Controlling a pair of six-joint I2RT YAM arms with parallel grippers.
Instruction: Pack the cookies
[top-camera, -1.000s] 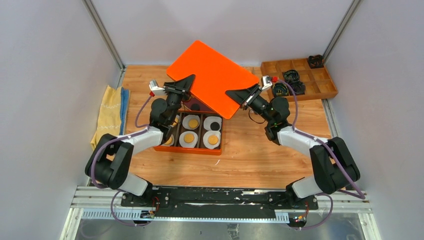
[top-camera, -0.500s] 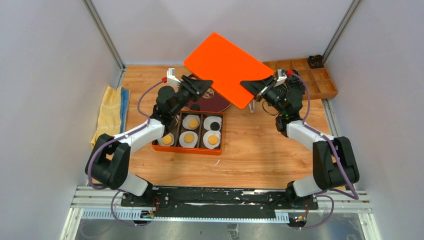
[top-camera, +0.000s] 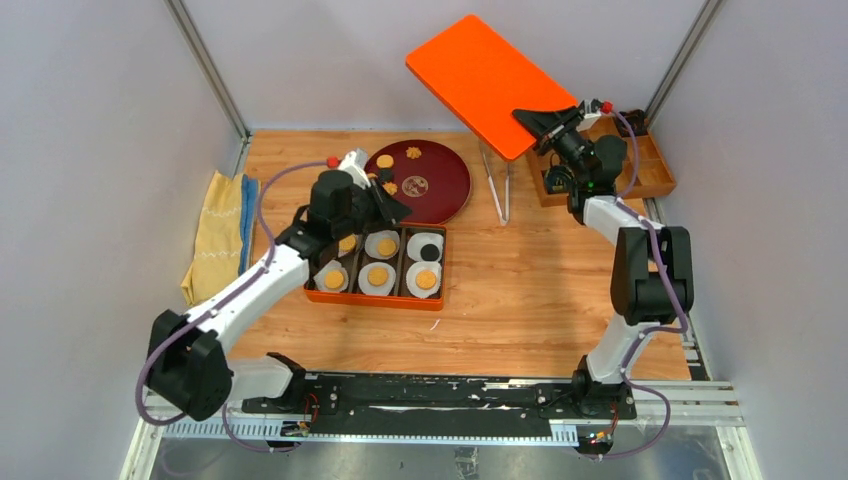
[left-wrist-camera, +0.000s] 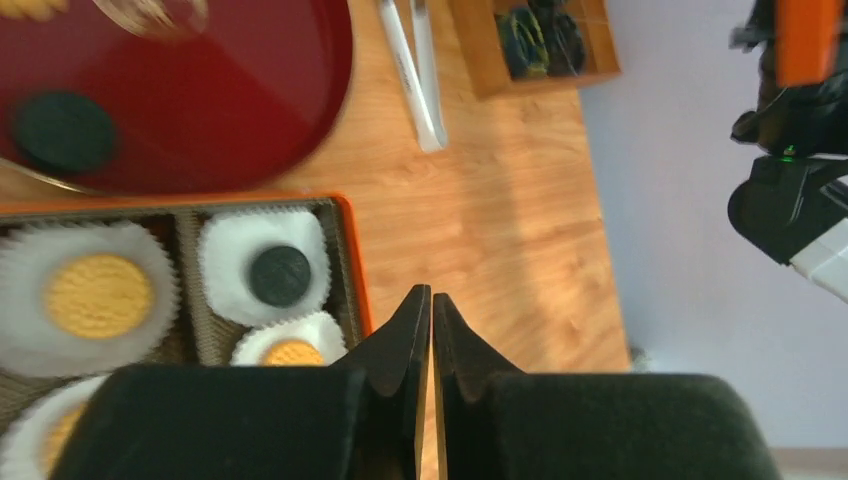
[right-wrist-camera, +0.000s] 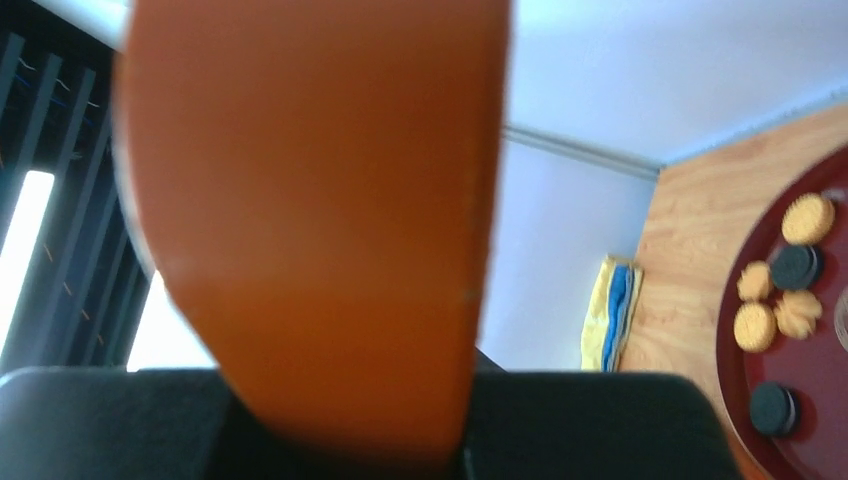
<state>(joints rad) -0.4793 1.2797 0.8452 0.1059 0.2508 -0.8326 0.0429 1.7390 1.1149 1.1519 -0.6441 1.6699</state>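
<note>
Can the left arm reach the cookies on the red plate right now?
Probably yes. The left gripper hangs by the red plate, at its near edge, and nothing covers the cookies there. The right gripper holds the orange lid up high. The left jaws are shut and would need opening first.

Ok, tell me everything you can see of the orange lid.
The lid is a flat, plain orange rectangle with rounded corners, smooth and plastic-looking. It is up in the air at the back right, tilted. The right gripper is shut on its near right edge; nothing else touches it. The right wrist view shows it as a blurred orange sheet.
</note>
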